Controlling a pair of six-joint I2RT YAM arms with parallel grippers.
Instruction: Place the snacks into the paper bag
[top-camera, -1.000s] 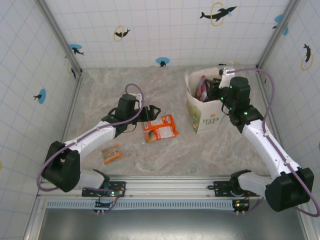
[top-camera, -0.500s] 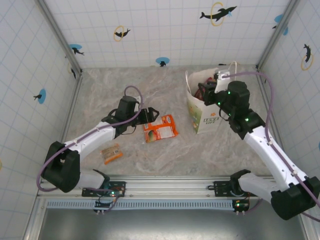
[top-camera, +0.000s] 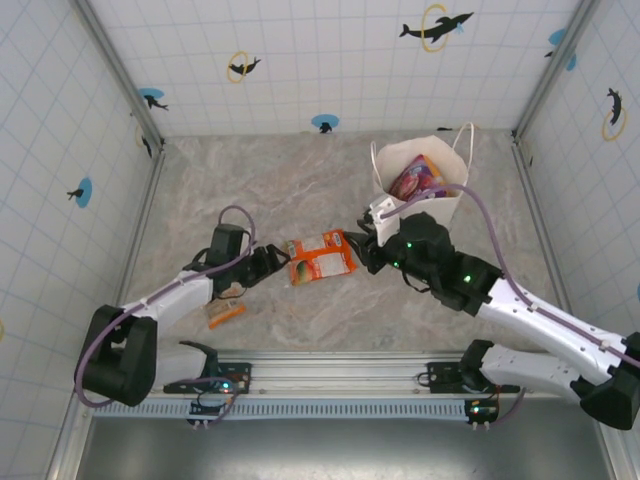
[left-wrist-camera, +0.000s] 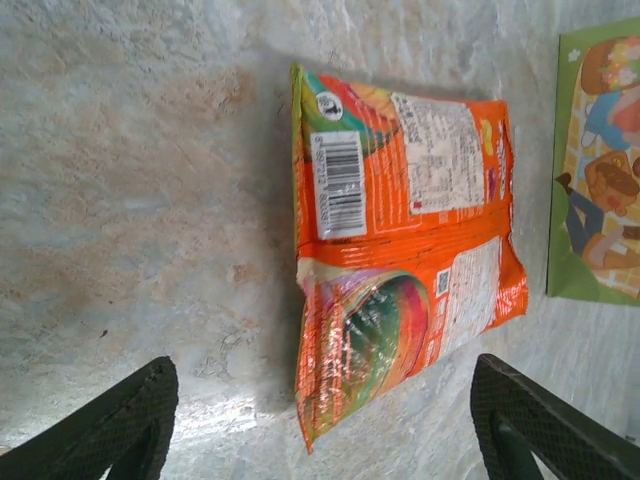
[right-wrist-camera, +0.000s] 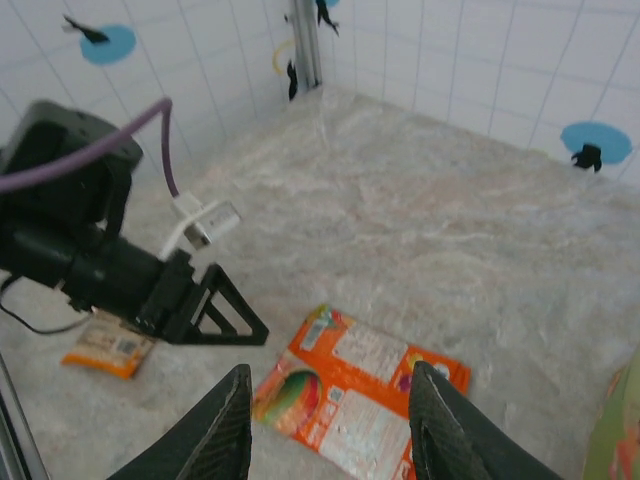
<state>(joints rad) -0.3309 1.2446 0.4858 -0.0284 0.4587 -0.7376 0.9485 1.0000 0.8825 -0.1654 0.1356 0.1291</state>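
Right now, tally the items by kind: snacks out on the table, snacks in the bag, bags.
White paper bag: 1
Orange snack packet on the table: 1
Slim orange bar wrapper on the table: 1
Purple-pink packet in the bag: 1 clear, more cannot be told
Total: 4

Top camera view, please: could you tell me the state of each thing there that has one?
paper bag: upright, open at the top, snacks inside.
orange packet: flat on the table, loose, barcode side up.
small orange bar: flat on the table, loose.
left gripper: open, empty, at the orange packet.
right gripper: open, empty, by the orange packet.
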